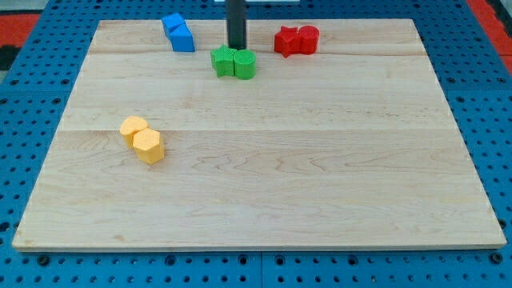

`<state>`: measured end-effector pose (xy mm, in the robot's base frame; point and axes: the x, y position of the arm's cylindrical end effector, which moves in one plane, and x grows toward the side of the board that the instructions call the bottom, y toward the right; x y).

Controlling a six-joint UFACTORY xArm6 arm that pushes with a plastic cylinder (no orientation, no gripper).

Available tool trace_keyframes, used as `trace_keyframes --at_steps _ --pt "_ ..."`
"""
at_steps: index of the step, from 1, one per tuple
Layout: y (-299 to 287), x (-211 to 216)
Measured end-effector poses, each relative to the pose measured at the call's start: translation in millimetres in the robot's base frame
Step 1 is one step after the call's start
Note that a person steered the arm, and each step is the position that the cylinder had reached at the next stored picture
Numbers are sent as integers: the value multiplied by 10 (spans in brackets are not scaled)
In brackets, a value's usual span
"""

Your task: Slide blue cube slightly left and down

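Observation:
The blue cube (182, 38) sits near the board's top edge, left of centre, touching another blue block (171, 23) just above and to its left. My tip (237, 46) is the lower end of a dark rod coming down from the view's top. It stands to the right of the blue cube, a clear gap away, and just above the green blocks (234, 62).
Two green blocks sit side by side just below my tip. Two red blocks (296, 40) lie to the right near the top edge. Two yellow blocks (142, 139) lie at the middle left. The wooden board (264, 176) rests on a blue pegboard.

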<state>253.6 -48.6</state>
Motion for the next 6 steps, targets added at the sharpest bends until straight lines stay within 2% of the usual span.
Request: trace_keyframes --at_steps 2,4,6 --pt "-108 -525" --pt "-1011 -605" --pt "-1420 -552"
